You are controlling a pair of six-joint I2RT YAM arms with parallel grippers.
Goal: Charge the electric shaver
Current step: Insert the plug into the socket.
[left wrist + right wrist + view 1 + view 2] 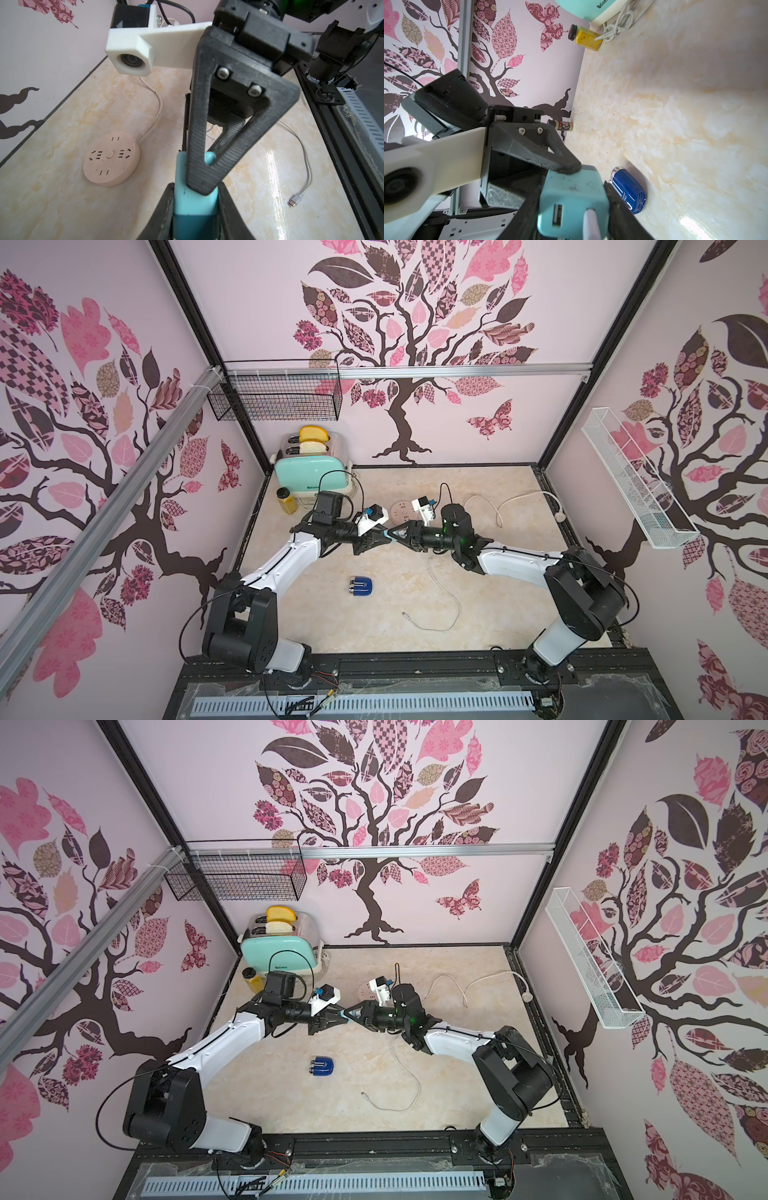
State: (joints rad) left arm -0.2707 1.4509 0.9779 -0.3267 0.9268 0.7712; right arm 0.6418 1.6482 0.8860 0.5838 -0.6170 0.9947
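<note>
The electric shaver point(362, 587), dark blue with a silver head, lies alone on the marble floor in both top views point(321, 1067); the right wrist view shows it point(629, 191) just beyond my right fingers. Above the floor, my left gripper point(384, 536) and right gripper point(395, 533) meet tip to tip on a mint-green plug adapter point(389, 534). In the left wrist view the adapter point(195, 199) fills the gap of my left gripper point(196, 187). In the right wrist view it point(571, 199) sits between the fingers of my right gripper point(572, 187), with a white cable point(589, 222) plugged into it.
A round pink socket disc point(402, 507) lies behind the grippers, its cord running to the right wall. The white cable point(446, 601) loops over the floor with a free end point(295, 201). A mint toaster point(309, 470) and a yellow jar point(286, 499) stand at the back left.
</note>
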